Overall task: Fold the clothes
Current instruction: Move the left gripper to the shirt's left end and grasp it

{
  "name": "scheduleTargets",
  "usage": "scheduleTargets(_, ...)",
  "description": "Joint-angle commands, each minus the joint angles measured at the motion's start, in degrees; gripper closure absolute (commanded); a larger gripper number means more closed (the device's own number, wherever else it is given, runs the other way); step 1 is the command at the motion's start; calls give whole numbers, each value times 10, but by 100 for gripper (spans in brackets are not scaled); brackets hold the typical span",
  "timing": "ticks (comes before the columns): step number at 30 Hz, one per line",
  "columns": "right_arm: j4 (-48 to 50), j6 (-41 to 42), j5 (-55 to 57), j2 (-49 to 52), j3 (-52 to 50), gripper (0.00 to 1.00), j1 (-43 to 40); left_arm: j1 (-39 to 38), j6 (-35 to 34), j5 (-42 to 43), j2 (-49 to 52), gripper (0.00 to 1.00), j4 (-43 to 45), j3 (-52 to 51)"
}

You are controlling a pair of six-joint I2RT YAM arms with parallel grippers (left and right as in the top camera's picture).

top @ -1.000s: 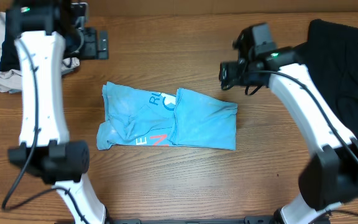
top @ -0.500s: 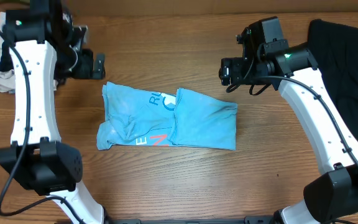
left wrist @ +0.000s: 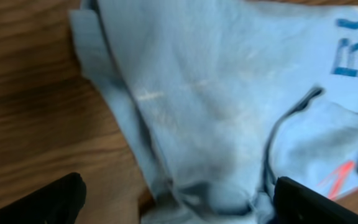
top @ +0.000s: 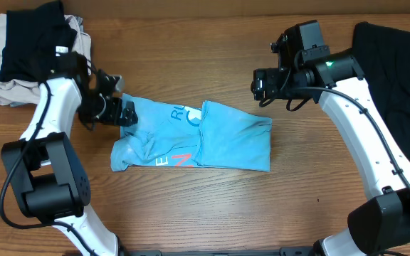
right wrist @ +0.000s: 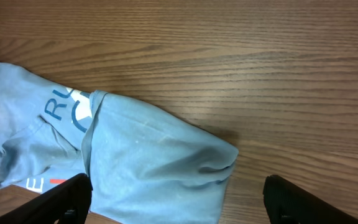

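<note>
Shirt point(top: 191, 135) lies mid-counter point(top: 191, 43), light blue, its right half folded over and its left part rumpled. Left hand point(top: 125, 112), fingers spread, sits at the shirt's far left edge still above the cloth. It should probably close low on the hem, catch every layer, then carry it across flat. Right hand point(top: 260, 85), spread and empty, hovers beyond the shirt's far right corner. Black garment point(top: 390, 71) to the shirt's right and pile point(top: 20, 78) to its far left lie apart, blocking nothing.

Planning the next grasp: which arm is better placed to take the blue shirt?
Left, likely. Left end effector is open at the shirt's edge; right end effector, also open, is off it.
</note>
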Motion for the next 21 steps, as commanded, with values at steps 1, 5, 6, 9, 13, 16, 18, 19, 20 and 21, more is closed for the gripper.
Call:
scheduleTargets(1, 1, -4, -3, -1, 3, 8, 2, -1, 21, 22, 2, 0, 44, -59)
scheduleTargets(5, 1, -4, -3, -1, 3, 8, 2, -1, 23, 26, 2, 0, 95, -100)
scheduleTargets(6, 1, -4, -3, -1, 3, 8, 2, -1, 23, 26, 2, 0, 105, -108)
scheduleTargets(9, 1, -4, -3, -1, 3, 8, 2, -1, 23, 26, 2, 0, 124, -123)
scheduleTargets(13, 2, -4, -3, -1, 3, 8, 2, -2, 42, 45, 2, 2, 137, -146)
scheduleTargets(16, 2, -4, -3, -1, 3, 8, 2, -5, 42, 61, 2, 4, 151, -170)
scheduleTargets(18, 2, -4, -3, -1, 3, 8, 2, -9, 42, 71, 2, 6, 156, -186)
scheduleTargets(19, 2, -4, -3, -1, 3, 8, 2, -11, 40, 73, 2, 8, 159, -193)
scheduleTargets(20, 3, -4, -3, -1, 3, 8, 2, -12, 36, 72, 2, 10, 159, -199)
scheduleTargets(21, 3, -4, -3, -1, 3, 8, 2, -14, 30, 73, 2, 14, 160, -205)
